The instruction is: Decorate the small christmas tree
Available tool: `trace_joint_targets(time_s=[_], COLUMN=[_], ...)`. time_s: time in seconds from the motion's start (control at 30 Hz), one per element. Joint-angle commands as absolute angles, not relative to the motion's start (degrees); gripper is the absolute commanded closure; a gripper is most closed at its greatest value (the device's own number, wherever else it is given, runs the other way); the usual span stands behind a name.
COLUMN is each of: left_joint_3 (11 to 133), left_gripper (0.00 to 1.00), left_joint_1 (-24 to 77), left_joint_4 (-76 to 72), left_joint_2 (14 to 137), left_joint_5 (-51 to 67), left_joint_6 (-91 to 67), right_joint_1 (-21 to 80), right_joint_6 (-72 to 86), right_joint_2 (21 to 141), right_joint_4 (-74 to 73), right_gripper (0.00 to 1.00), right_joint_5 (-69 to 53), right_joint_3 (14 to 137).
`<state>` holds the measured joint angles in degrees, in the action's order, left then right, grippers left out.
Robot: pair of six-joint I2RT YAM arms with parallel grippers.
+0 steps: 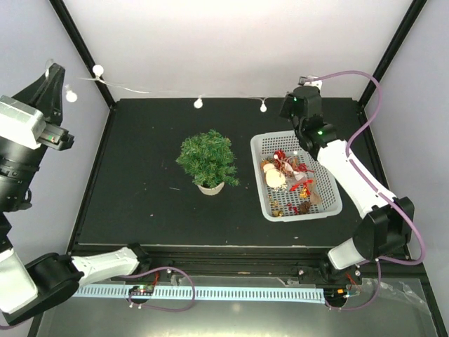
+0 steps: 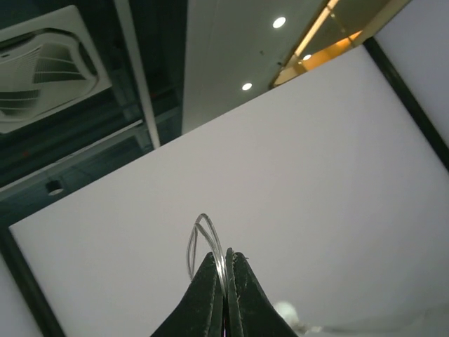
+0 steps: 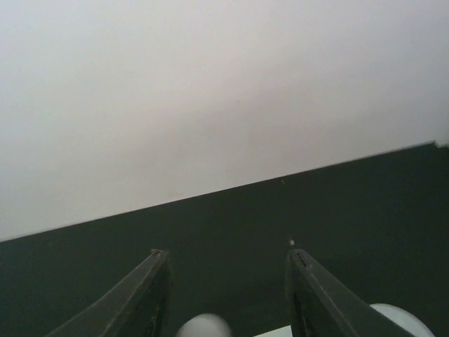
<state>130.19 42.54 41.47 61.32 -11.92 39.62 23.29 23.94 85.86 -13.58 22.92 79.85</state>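
The small christmas tree (image 1: 208, 158), bushy and dark green in a whitish pot (image 1: 210, 187), stands mid-table with nothing on it. A clear-wire string of white bulbs (image 1: 198, 103) runs along the table's back edge. My left gripper (image 1: 52, 70) is raised high at the far left, shut on a loop of that wire (image 2: 210, 235); in the left wrist view the gripper (image 2: 226, 256) points up at the ceiling, with one bulb (image 2: 284, 311) beside it. My right gripper (image 1: 309, 84) hovers at the back right and stands open (image 3: 228, 249). A blurred bulb (image 3: 201, 326) lies low between its fingers, not gripped.
A white perforated basket (image 1: 257, 172) holding several red, gold and cream ornaments (image 1: 287, 175) sits right of the tree, under the right arm. Black frame posts (image 1: 81, 49) rise at the back corners. White walls close in the black table (image 1: 140, 175).
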Motion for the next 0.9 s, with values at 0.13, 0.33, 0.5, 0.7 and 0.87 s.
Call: trace_joint_targets(time_s=[0.13, 0.33, 0.5, 0.7, 0.87], left_joint_3=[124.97, 119.58, 114.53, 110.95, 107.12], left_gripper=[0.98, 0.98, 0.98, 0.98, 0.98], left_joint_1=[40.94, 40.53, 40.24, 39.24, 36.50], left_joint_4=[36.83, 34.11, 30.57, 26.79, 26.33], left_joint_2=[58.28, 56.39, 55.56, 55.85, 56.15], left_joint_5=[-19.84, -23.18, -26.38, -29.67, -29.12], left_joint_6=[43.41, 45.49, 47.68, 49.77, 48.36], right_joint_1=[23.30, 23.38, 23.47, 23.77, 24.71], right_joint_6=[20.18, 18.60, 17.22, 15.02, 13.35], right_joint_2=[81.59, 78.16, 77.43, 79.59, 83.15], right_joint_4=[-15.97, -19.03, -23.08, -28.11, -33.58], right_gripper=[0.82, 0.99, 0.99, 0.99, 0.99], right_joint_5=[22.59, 21.73, 21.12, 18.70, 10.17], right_joint_3=[86.16, 93.17, 102.40, 115.78, 126.74])
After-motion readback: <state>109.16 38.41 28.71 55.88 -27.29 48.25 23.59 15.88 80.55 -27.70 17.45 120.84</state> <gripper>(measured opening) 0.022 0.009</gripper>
